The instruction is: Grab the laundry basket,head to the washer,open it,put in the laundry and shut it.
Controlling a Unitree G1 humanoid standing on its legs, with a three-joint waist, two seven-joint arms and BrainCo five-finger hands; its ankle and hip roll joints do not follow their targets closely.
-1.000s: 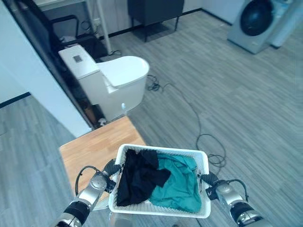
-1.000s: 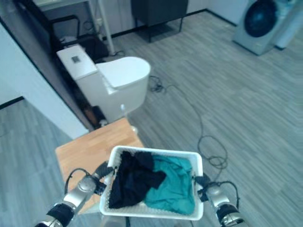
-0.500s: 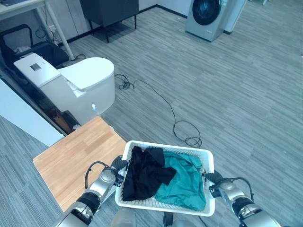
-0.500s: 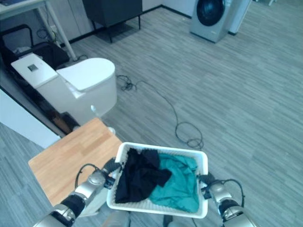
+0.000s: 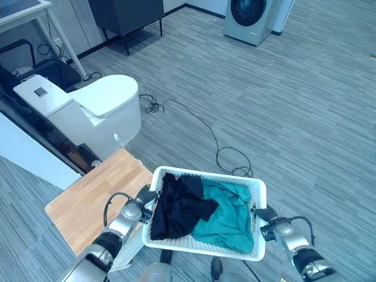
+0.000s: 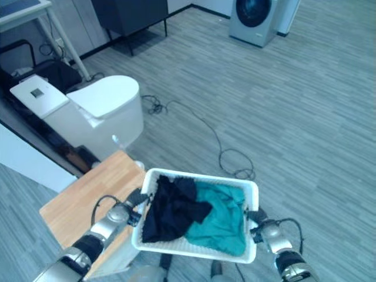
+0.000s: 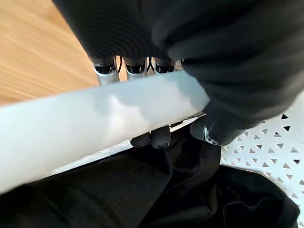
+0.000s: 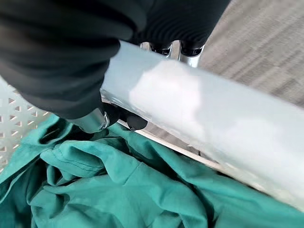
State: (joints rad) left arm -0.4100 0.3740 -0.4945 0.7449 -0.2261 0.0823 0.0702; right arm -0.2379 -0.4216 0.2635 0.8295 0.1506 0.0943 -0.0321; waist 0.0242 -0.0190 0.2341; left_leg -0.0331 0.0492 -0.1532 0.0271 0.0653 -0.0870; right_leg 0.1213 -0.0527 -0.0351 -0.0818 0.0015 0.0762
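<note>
I carry a white lattice laundry basket in front of me above the grey floor. A black garment lies in its left half and a teal garment in its right half. My left hand is curled round the basket's left rim, fingertips hooked inside. On the other side my right hand grips the right rim the same way. The washer, grey with a dark round door, stands far ahead at the upper right.
A wooden table is just left of the basket. A white toilet stands beyond it beside a wall. A black cable snakes over the floor ahead. A dark cabinet stands at the back.
The camera has turned and moved: the washer shifted from the far upper right toward the top middle. The table and toilet slid left. Both hands keep their hold on the basket.
</note>
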